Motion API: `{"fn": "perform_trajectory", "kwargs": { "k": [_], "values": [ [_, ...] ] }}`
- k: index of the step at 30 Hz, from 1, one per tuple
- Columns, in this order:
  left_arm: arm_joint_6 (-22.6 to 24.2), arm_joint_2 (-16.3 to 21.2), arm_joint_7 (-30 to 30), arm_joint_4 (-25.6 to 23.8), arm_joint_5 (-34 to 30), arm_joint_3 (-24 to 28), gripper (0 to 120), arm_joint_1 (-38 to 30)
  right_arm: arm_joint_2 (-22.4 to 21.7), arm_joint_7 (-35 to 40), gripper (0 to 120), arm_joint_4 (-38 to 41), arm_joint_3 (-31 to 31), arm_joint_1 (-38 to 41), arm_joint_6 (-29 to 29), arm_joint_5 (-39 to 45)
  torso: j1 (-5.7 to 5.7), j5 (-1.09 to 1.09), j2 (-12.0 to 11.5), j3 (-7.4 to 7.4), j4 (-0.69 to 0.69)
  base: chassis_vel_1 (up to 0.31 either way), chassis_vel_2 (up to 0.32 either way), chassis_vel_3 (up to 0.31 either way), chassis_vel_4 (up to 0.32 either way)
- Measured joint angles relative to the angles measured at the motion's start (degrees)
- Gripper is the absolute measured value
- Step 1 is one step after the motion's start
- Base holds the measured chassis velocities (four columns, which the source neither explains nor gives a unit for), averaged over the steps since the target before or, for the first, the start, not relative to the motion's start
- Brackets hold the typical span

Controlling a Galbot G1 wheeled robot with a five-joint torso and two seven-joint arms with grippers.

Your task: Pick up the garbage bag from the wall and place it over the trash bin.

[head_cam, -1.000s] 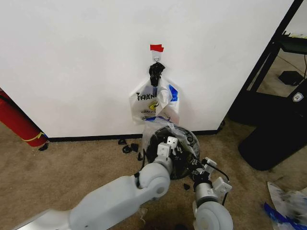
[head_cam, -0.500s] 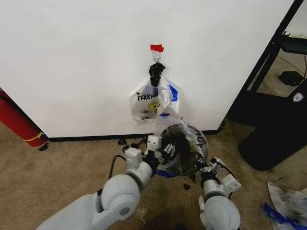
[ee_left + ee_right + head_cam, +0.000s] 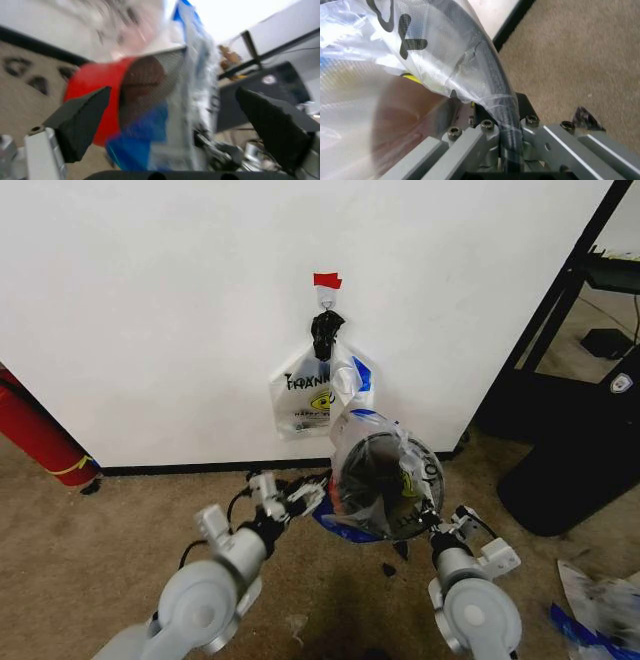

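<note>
The right gripper (image 3: 437,525) is clamped on the rim of the trash bin (image 3: 352,480), with the garbage bag (image 3: 385,470) pinched against it. The right wrist view shows this closely: the dark rim (image 3: 495,93) runs down between the metal fingers (image 3: 470,140), wrapped in clear crinkled film bearing black letters and a spot of yellow. The left gripper (image 3: 300,498) sits just left of the bin with its jaws spread wide, gripping nothing. The left wrist view shows its two dark fingertips (image 3: 82,120) far apart, and between them the bin's red base band (image 3: 95,97) and a blue patch of the bag. From the head view, the see-through bag drapes over the bin's mouth, blue at its lower left edge. Just behind, printed bags (image 3: 310,395) hang by a black knot from a hook (image 3: 326,298) on the wall (image 3: 160,310), under red tape (image 3: 326,280). Open carpet (image 3: 120,520) lies to the left; a dark stand (image 3: 570,450) crowds the right.
</note>
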Motion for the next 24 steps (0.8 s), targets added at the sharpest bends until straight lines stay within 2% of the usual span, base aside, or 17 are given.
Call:
{"fn": "perform_trajectory", "kwargs": {
  "k": [4, 10, 14, 17, 20, 22, 24],
  "values": [
    [0.5, -0.9, 4.1, 2.6, 0.1, 1.0, 100, 0.4, 0.1, 2.0, 0, 1.1, 1.1, 0.6, -1.6, 3.1, 0.0, -0.01, 0.0, 0.0, -0.02, 0.0, 0.0, 0.0, 0.0],
    [1.0, -1.1, 4.7, 4.6, 5.3, 3.6, 97, 0.1, -0.2, 2.2, 0, 2.3, 1.1, 0.5, -1.9, 3.5, 0.0, 0.0, 0.0, 0.0, -0.02, 0.0, 0.0, 0.0, 0.0],
    [0.6, -1.9, 3.0, 5.3, 6.4, 4.4, 80, -0.3, -0.2, 1.6, 0, 2.4, 1.0, 0.2, -1.9, 3.0, 0.0, 0.0, 0.0, 0.01, -0.02, 0.0, 0.0, 0.0, 0.0],
    [0.3, -1.9, 2.8, 5.3, 6.3, 4.4, 73, -0.2, -0.3, 1.4, 0, 2.2, 1.0, 0.3, -1.9, 2.5, 0.0, 0.0, 0.0, 0.0, -0.01, 0.0, 0.0, 0.0, 0.0],
    [-0.7, -1.8, 2.5, 5.1, 6.3, 4.6, 59, 0.0, -0.3, 1.1, 0, 1.7, 1.1, 0.3, -1.8, 1.9, 0.0, 0.01, 0.0, 0.01, -0.01, 0.0, 0.0, 0.0, 0.0],
    [-1.0, -1.7, 2.5, 5.0, 6.3, 4.6, 57, 0.0, -0.2, 1.0, 0, 1.6, 1.0, 0.3, -1.8, 1.7, 0.0, 0.01, 0.0, 0.0, -0.01, 0.0, 0.0, 0.0, 0.0],
    [-1.5, -1.6, 2.3, 5.0, 6.0, 4.6, 47, -0.4, -0.2, 0.8, 0, 1.4, 1.0, 0.4, -1.8, 1.6, 0.0, 0.01, 0.0, 0.01, -0.01, 0.0, 0.0, 0.0, 0.0]
  ]
}}
